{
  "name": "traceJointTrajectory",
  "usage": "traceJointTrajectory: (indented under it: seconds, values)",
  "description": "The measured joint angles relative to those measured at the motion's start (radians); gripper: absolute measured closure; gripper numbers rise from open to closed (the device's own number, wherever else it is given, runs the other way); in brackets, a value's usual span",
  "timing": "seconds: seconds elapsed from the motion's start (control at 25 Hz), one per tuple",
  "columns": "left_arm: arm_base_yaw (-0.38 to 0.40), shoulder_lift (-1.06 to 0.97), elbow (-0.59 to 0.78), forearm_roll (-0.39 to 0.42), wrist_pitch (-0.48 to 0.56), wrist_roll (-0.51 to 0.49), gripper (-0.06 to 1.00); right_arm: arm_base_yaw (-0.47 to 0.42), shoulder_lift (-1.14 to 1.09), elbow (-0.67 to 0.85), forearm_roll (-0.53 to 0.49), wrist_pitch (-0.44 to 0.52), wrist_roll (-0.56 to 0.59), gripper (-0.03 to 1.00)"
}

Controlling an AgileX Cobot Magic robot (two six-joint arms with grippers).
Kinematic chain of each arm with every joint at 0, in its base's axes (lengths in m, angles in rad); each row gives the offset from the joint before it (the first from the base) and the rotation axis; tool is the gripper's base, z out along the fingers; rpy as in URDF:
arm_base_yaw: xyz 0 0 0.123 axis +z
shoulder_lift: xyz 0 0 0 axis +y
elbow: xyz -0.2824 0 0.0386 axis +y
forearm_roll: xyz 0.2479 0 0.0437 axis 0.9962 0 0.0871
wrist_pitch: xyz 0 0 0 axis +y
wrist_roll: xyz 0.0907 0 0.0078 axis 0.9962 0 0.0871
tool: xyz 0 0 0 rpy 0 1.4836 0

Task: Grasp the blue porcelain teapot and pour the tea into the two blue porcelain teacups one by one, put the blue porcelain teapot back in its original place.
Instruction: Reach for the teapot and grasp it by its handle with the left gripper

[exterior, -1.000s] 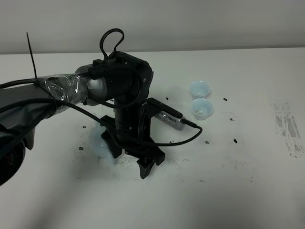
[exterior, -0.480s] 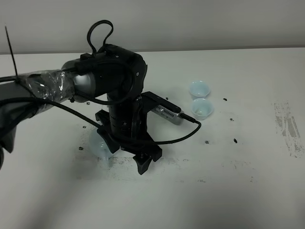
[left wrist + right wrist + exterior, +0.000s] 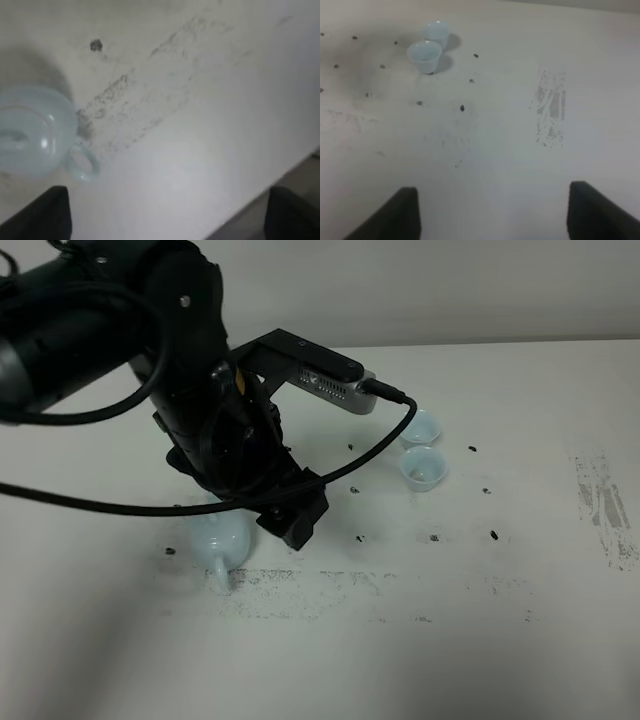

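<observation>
Judging pouring not yet begun. Exterior high: teapot (image 3: 215, 538) is standing unheld left of the desk's (image 3: 520, 640) middle, teacups (image 3: 423, 468) nearer its far edge, looking unfilled. Left wrist: left pincer (image 3: 170, 215) is gaping empty, teapot just outside its gap. Right wrist: right pincer (image 3: 495, 215) is gaping empty, teacups close together.

The round pale-blue porcelain teapot (image 3: 215, 540) shows a smooth glossy glaze; the white worktop (image 3: 520, 640) looks matt, scuffed grey at lower centre.
</observation>
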Motion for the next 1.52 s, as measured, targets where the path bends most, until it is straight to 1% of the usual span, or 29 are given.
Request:
traceJointTrajectory:
  seconds: [0.12,0.2,0.32,0.4,0.52,0.76,0.92,1.28,1.36,1.52]
  values:
    - [-0.048,-0.103,0.156,-0.003,0.000,-0.057,0.20,0.000,0.000,0.000,0.000,0.000,0.000,0.38]
    - [-0.065,-0.156,0.243,-0.002,0.000,-0.108,0.20,0.000,0.000,0.000,0.000,0.000,0.000,0.38]
    - [-0.067,-0.162,0.282,0.019,-0.009,-0.177,0.20,0.000,0.000,0.000,0.000,0.000,0.000,0.38]
    - [-0.067,-0.125,0.286,0.038,-0.047,-0.200,0.20,0.000,0.000,0.000,0.000,0.000,0.000,0.38]
    - [-0.067,-0.020,0.280,0.042,-0.120,-0.213,0.20,0.000,0.000,0.000,0.000,0.000,0.000,0.38]
    - [-0.067,0.175,0.202,0.047,-0.204,-0.215,0.20,0.000,0.000,0.000,0.000,0.000,0.000,0.38]
    - [-0.067,0.234,0.183,0.053,-0.227,-0.215,0.20,0.000,0.000,0.000,0.000,0.000,0.000,0.38]
    - [-0.067,0.262,0.183,0.161,-0.245,-0.237,0.20,0.000,0.000,0.000,0.000,0.000,0.000,0.38]
    - [-0.067,0.262,0.183,0.174,-0.249,-0.240,0.20,0.000,0.000,0.000,0.000,0.000,0.000,0.38]
    - [-0.067,0.262,0.183,0.174,-0.249,-0.241,0.20,0.000,0.000,0.000,0.000,0.000,0.000,0.38]
